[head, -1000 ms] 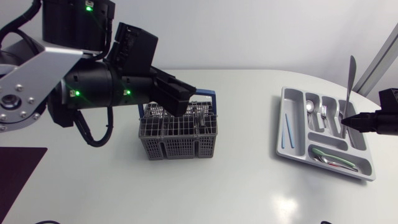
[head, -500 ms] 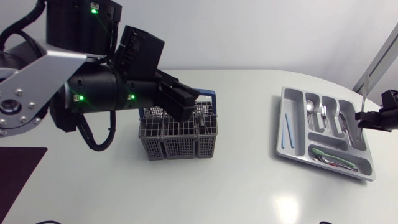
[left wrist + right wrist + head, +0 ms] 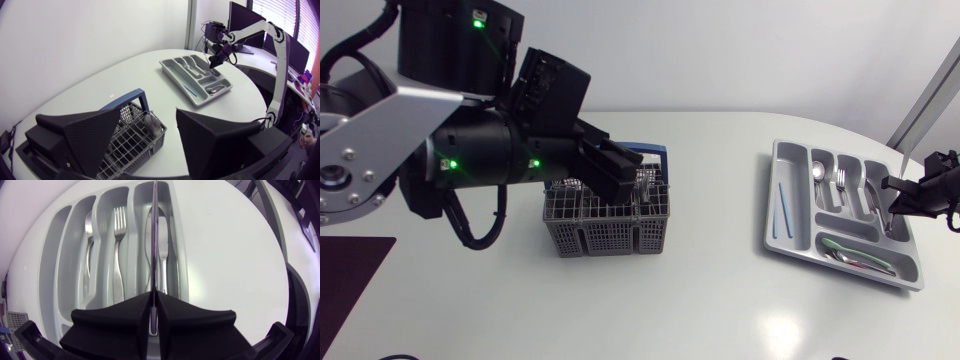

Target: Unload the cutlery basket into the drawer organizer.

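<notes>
The right gripper [image 3: 154,311] is clamped on a knife [image 3: 155,225], both fingers [image 3: 112,322] pressing against it from either side. The knife runs straight ahead of the fingertips and is seen edge-on. Just ahead of and beneath those fingers lies the drawer organizer [image 3: 65,255]. The held knife hangs over the slot where other knives [image 3: 163,245] already lie, though I cannot tell whether it touches anything there. To one side of the fingers a fork [image 3: 118,250] rests in the next compartment and a spoon [image 3: 90,245] in the one beyond it. The left gripper [image 3: 147,112] has its fingers [image 3: 82,137] spread wide and holds nothing. The cutlery basket [image 3: 135,137] sits beneath them, mostly under one finger. Its blue handle [image 3: 131,97] is just ahead of that fingertip, and a few silvery pieces [image 3: 150,125] stand inside it near the gap. Far ahead of the open fingers, across the white table [image 3: 720,290], the organizer sits well apart from the basket.
</notes>
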